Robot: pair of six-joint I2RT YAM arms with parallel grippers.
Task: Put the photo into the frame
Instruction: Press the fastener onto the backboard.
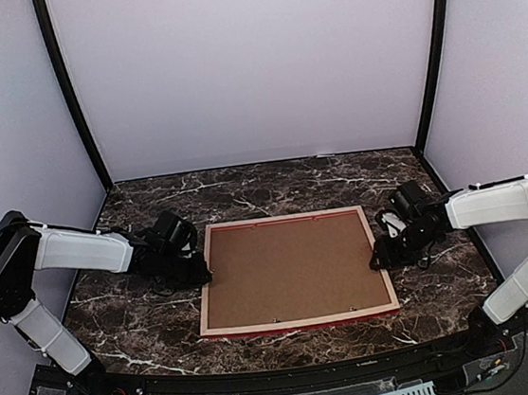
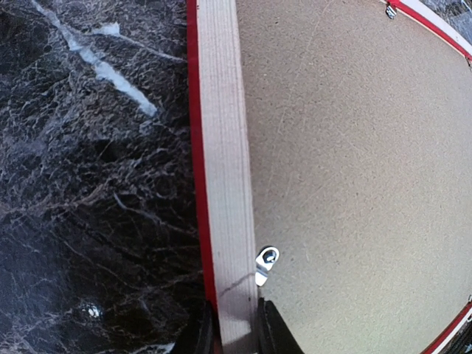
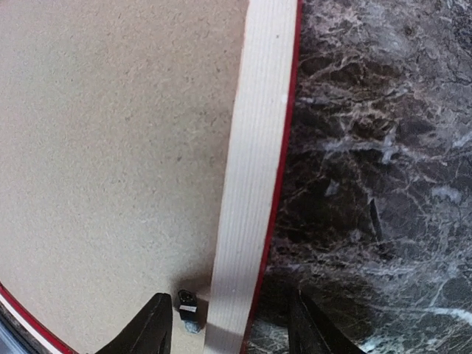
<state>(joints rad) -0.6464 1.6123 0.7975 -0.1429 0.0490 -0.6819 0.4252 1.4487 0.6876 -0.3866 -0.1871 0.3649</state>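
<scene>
On the marble worktop (image 1: 272, 182), the frame (image 1: 302, 320) lies face down, long axis left to right, backing board (image 1: 293, 268) uppermost, no photo in sight; left jaws clamp its left rail, right jaws stand apart astride its right rail.

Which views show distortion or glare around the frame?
Left wrist: frame rail bows, fisheye; small glare spot on the marble table. Right wrist: rail bows likewise, no glare. Top external: edges near straight, lighting even, soft shadows only.
</scene>
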